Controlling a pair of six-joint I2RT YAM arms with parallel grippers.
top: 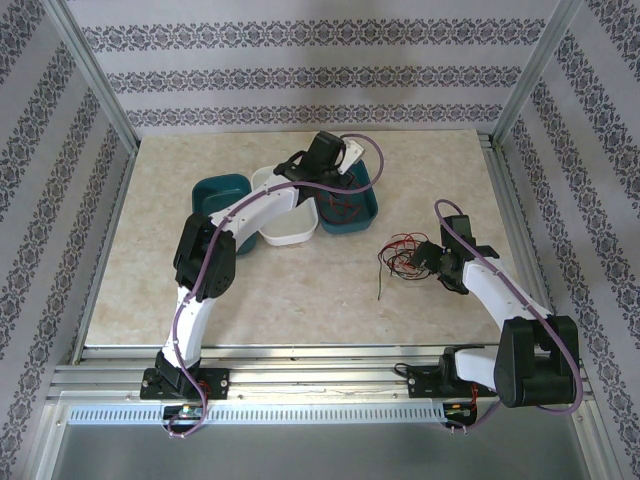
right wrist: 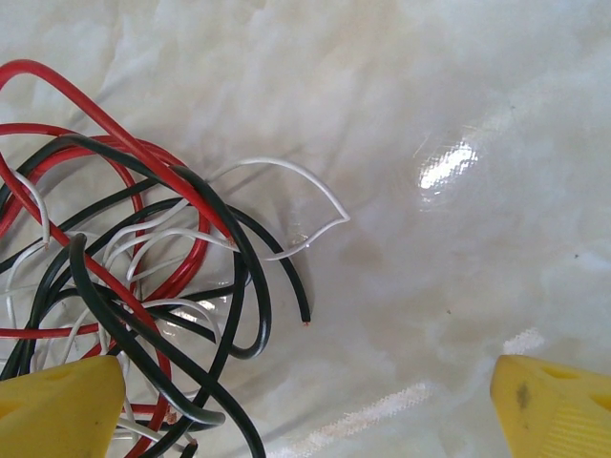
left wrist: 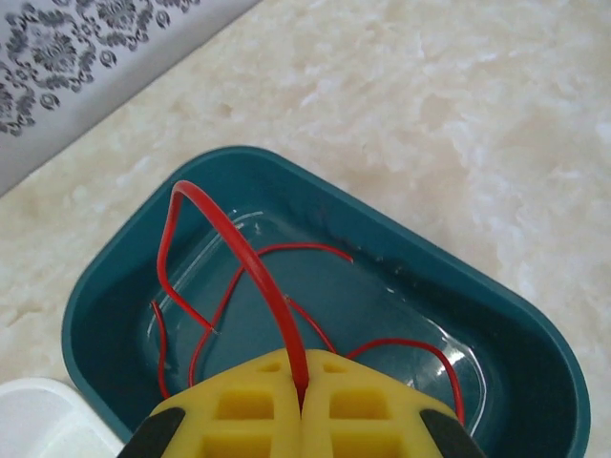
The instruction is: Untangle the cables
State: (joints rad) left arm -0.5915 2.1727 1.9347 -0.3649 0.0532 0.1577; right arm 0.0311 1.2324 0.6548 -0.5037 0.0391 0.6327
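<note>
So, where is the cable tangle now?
In the top view, the cable tangle lies on the table, right of the nearest teal bin, by the right gripper.

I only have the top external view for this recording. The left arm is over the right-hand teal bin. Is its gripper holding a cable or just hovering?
Observer: In the left wrist view, the left gripper is shut on a red cable, which arches up from between its fingers and down into the teal bin.
Operator: Is anything else in that bin?
Observer: More red wire lies in loops on its floor. I see no black or white wire there.
Operator: And the right gripper at the pile?
Observer: In the right wrist view, the right gripper is wide open and holds nothing. It is above the edge of the tangle of red, black and white cables on the table.
</note>
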